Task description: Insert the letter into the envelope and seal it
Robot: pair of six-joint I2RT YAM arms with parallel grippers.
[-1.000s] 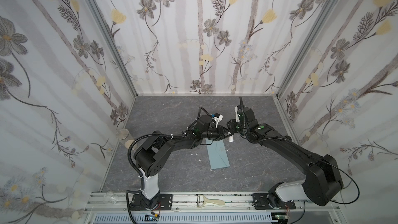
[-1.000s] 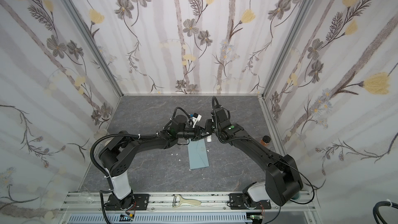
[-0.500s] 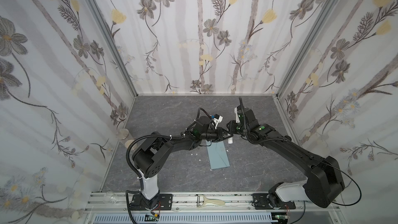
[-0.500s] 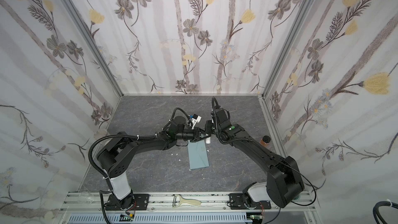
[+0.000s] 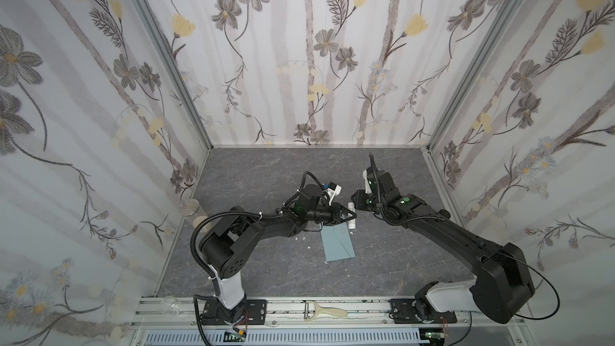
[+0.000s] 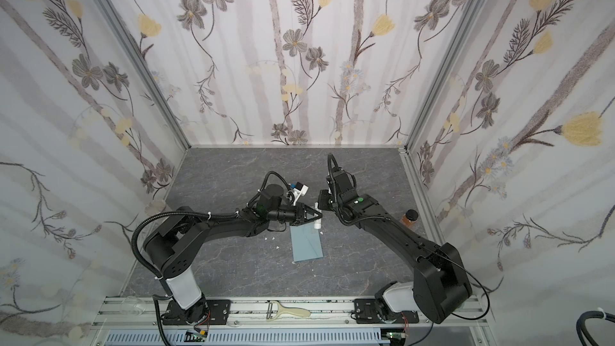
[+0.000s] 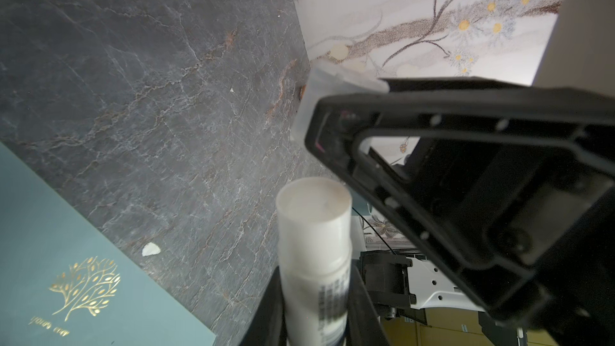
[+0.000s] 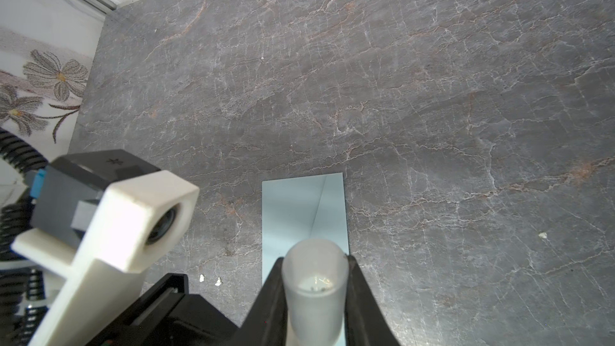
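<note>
The blue-grey envelope (image 5: 337,242) (image 6: 307,244) lies flat on the dark table, and a gold tree print shows on it in the left wrist view (image 7: 66,261). The letter is out of view. Just above the envelope's far end, my left gripper (image 5: 350,218) (image 7: 314,294) is shut on a white glue stick (image 7: 314,244) (image 6: 317,223). My right gripper (image 5: 353,204) (image 8: 314,271) faces it, shut on the stick's translucent cap (image 8: 314,281) (image 7: 321,94). Cap and stick stand a little apart. The envelope (image 8: 303,208) stretches away beyond the cap.
Small white crumbs (image 5: 303,237) lie left of the envelope. An amber jar (image 6: 411,218) stands by the right wall and glass pieces (image 5: 189,206) by the left wall. On the front rail lie a peeler (image 5: 324,311) and a clear cup (image 5: 171,304).
The left gripper with the glue stick has shifted slightly left and nearer the front. The right gripper has barely moved, and the envelope lies as before.
</note>
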